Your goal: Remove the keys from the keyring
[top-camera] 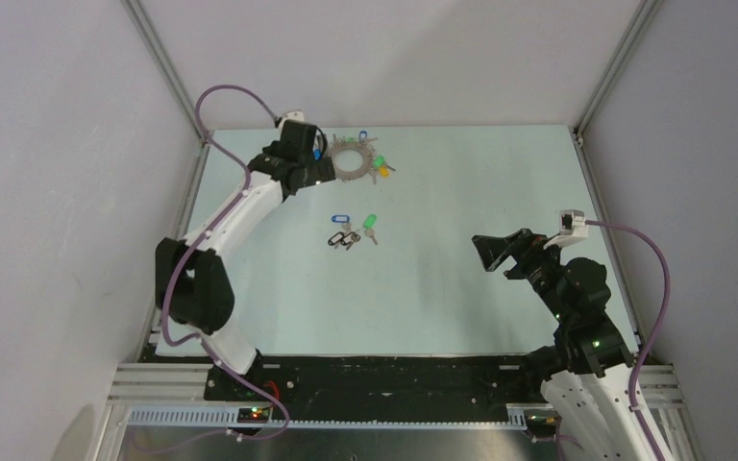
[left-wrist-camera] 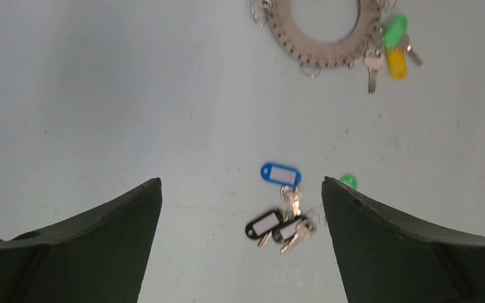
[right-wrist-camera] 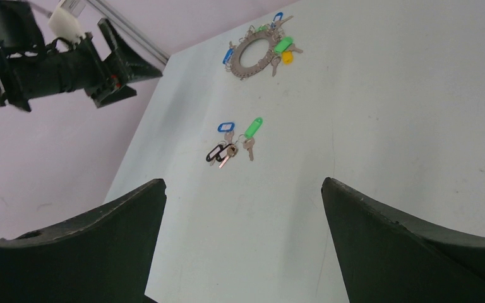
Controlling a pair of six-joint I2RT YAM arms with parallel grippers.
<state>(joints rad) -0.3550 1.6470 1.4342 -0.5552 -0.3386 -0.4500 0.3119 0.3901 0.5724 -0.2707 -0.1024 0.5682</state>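
The grey keyring (top-camera: 351,161) lies flat near the back edge of the table, a little left of centre. Keys with blue (top-camera: 363,136), green and yellow tags (top-camera: 381,169) hang from its rim. It also shows in the left wrist view (left-wrist-camera: 319,55) and the right wrist view (right-wrist-camera: 242,65). A loose cluster of keys (top-camera: 351,233) with blue, green and black tags lies nearer the middle (left-wrist-camera: 281,221) (right-wrist-camera: 230,146). My left gripper (top-camera: 315,171) is open and empty, just left of the ring, above the table (left-wrist-camera: 241,189). My right gripper (top-camera: 500,252) is open and empty, far right of both (right-wrist-camera: 243,189).
The pale table (top-camera: 442,288) is enclosed by white walls with aluminium frame posts (top-camera: 165,67) at the back corners. The left arm (right-wrist-camera: 50,57) shows in the right wrist view beside the back-left post.
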